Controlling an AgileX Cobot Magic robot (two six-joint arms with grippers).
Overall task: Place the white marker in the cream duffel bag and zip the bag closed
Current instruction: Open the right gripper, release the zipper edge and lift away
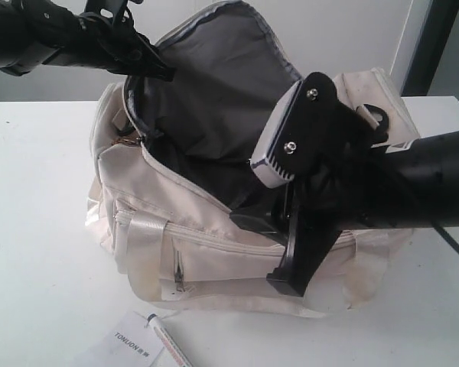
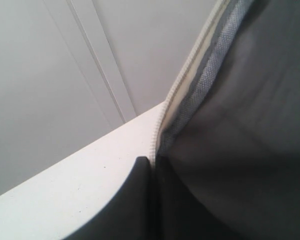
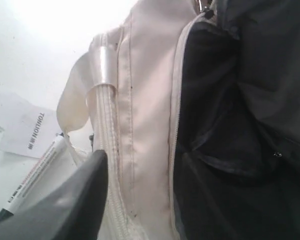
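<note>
Your right pincer (image 1: pixel 279 225) sits closest, its black fingers spread wide and empty. One black finger hangs over the gaping mouth of the cream duffel bag (image 1: pixel 214 256), the other finger outside its soft front wall. Your left pincer (image 1: pixel 162 71) pinches the upright zipper rim, smooth grey lining showing. The slim white marker (image 1: pixel 168 344) lies on the table (image 1: pixel 38 229) beside a paper tag (image 1: pixel 126 344), outside the bag.

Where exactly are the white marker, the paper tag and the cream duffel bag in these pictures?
white marker (image 1: pixel 170 342): exterior view, middle of its barrel.
paper tag (image 1: pixel 122 348): exterior view, on its printed face.
cream duffel bag (image 1: pixel 191 210): exterior view, on its front side panel.
</note>
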